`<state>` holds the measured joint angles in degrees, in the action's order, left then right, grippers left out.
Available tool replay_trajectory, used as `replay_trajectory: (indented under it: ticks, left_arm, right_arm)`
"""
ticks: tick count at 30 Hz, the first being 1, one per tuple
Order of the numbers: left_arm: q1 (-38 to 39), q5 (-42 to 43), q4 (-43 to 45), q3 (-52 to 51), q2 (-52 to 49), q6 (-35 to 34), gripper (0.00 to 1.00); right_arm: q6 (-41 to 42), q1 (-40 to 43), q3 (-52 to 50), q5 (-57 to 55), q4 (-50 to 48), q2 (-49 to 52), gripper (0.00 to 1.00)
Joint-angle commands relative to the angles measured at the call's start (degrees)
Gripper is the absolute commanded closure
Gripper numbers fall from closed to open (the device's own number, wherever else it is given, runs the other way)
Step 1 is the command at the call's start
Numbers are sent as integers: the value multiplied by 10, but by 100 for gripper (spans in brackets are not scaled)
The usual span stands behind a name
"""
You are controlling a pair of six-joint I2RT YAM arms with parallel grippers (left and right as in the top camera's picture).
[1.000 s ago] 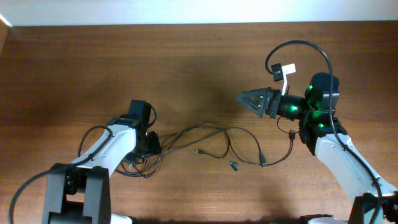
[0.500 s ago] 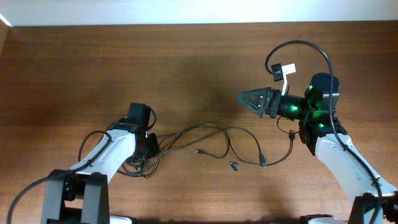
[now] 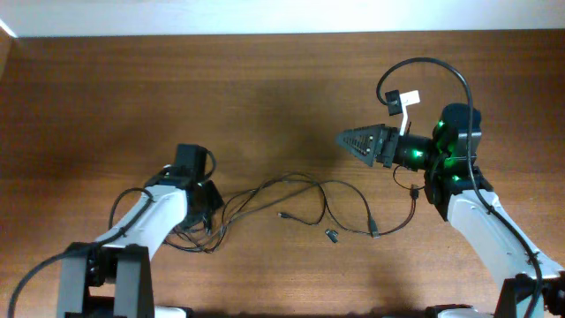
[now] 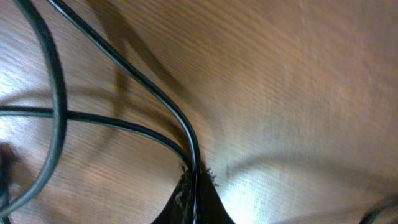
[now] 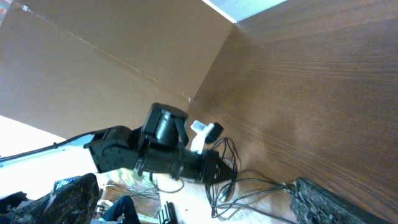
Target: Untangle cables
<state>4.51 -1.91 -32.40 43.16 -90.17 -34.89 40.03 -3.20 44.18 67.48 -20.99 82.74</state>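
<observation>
**Overhead view**
- Table: brown wood surface.
- Cables: lie on the table, lower-centre. Thin black strands run from a small bunch under the L arm tip, across the middle in overlapping loops, to a spot just in front of the R arm. Two small plug ends show along the lower strands.
- Loose dark piece: lies on the wood just below the strands, near one plug end.
- Left gripper: sits at the L end of the cables, on the bunch. Jaw state can't be read from this view.
- Right gripper: points left, up-frame of the strands and apart from them. Nothing is between its jaws.
- White tag and thick arm cable: both on the R arm, the cable arching over it. Green lights show at the R wrist.

**Left wrist view**
- Close-up of the wood grain.
- Left gripper: dark fingertips are pressed together at bottom-centre, pinching one thin cable strand.
- That strand rises from the tips and curves to upper-left. A second strand branches off leftward just above the pinch, and a third arcs down the L edge.

**Right wrist view**
- Right gripper: textured fingers spread wide, one at each lower corner, w/ nothing between them.
- Across the table the L arm is visible, tip down on the cables. Strands trail from it toward the camera.
</observation>
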Motion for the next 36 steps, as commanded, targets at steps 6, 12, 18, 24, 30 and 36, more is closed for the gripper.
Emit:
replay_trajectory:
  ticks: [6, 12, 18, 24, 30, 36]
  left_arm:
    - [-119, -145, 120, 3, -17, -197, 100]
    - [-188, -156, 198, 3, -17, -217, 100]
    - [-272, -185, 230, 3, -17, -273, 100]
    - [-355, -209, 232, 3, -17, -341, 100]
    - [-420, -164, 232, 3, -17, -435, 100]
    - [-440, 89, 239, 3, -17, -643, 100]
  right_arm:
    - [-8, -2, 0, -3, 28, 3, 1]
    - [-8, -2, 1, -3, 28, 3, 1]
    - [-8, -2, 1, -3, 38, 3, 1]
    - [-6, -2, 1, -3, 51, 3, 1]
    - [-6, -2, 1, -5, 56, 3, 1]
    - [-6, -2, 1, -5, 56, 3, 1]
